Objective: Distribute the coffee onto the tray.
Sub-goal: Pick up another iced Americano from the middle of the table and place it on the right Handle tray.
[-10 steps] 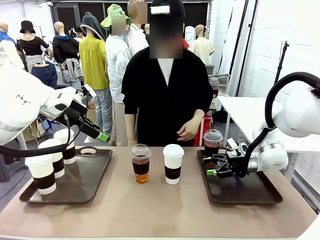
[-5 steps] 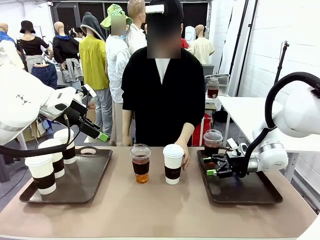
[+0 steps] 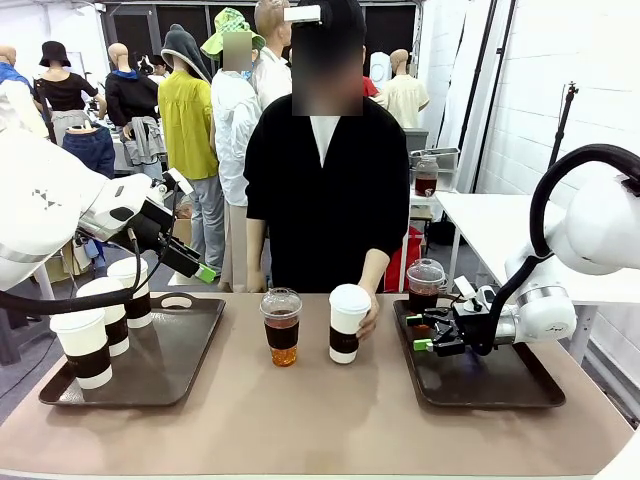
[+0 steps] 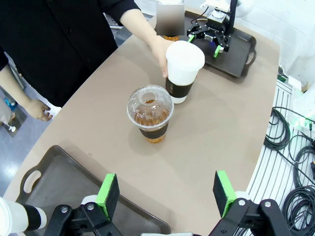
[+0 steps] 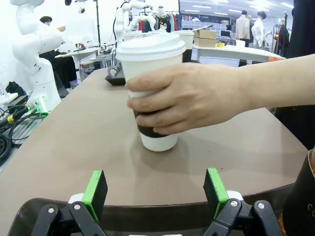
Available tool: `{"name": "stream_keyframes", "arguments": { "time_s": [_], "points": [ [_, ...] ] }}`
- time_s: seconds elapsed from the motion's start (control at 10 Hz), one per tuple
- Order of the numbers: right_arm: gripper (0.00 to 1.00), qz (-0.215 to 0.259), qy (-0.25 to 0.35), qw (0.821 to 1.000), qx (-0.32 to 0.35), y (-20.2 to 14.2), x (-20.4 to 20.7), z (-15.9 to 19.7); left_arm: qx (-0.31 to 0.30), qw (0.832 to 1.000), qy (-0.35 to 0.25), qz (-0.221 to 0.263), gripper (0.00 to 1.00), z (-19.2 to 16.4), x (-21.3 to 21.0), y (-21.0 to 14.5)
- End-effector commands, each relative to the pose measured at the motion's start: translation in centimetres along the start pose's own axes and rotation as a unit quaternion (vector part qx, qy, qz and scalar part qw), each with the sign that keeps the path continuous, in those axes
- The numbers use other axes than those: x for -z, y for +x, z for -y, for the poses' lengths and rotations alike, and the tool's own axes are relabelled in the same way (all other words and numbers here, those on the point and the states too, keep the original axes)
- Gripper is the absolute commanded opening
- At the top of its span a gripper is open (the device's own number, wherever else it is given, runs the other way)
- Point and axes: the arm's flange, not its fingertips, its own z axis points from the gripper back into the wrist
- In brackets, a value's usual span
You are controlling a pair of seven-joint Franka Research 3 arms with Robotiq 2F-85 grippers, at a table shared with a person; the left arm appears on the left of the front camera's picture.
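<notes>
In the middle of the table a person's hand (image 3: 369, 318) grips a white paper cup with a brown sleeve (image 3: 346, 323), slightly tilted. Beside it stands a clear dome-lidded cup of brown drink (image 3: 281, 326). Three more white cups (image 3: 85, 345) stand on the left tray (image 3: 165, 375). Another clear cup (image 3: 425, 285) stands on the right tray (image 3: 505, 385). My left gripper (image 3: 200, 268) hangs open above the left tray, looking down on both middle cups (image 4: 150, 112). My right gripper (image 5: 155, 191) is open low over the right tray, facing the held cup (image 5: 152, 49).
The person stands at the far edge of the table. Bare tabletop (image 3: 300, 420) lies between the two trays and in front of the middle cups. Cables (image 4: 290, 147) lie on the floor off the table's edge.
The person's hand has come down from the body to the white cup in the middle and closed around it, tipping it slightly. Both arms have stayed still.
</notes>
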Motion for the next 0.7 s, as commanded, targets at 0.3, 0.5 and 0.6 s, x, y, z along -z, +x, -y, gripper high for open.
{"name": "stream_keyframes", "arguments": {
  "time_s": [0.3, 0.5, 0.6],
  "points": [
    [1.0, 0.0, 0.0, 1.0, -0.001, 0.0, 0.07, -0.01, 0.002, 1.0, -0.007, 0.005, 1.0, -0.22, -0.07, -0.05],
    [1.0, 0.0, 0.0, 1.0, -0.001, 0.0, 0.07, -0.01, 0.002, 1.0, -0.007, 0.005, 1.0, -0.22, -0.07, -0.05],
    [1.0, 0.0, 0.0, 1.0, -0.001, 0.0, 0.07, -0.01, 0.002, 1.0, -0.007, 0.005, 1.0, -0.22, -0.07, -0.05]
  ]
}}
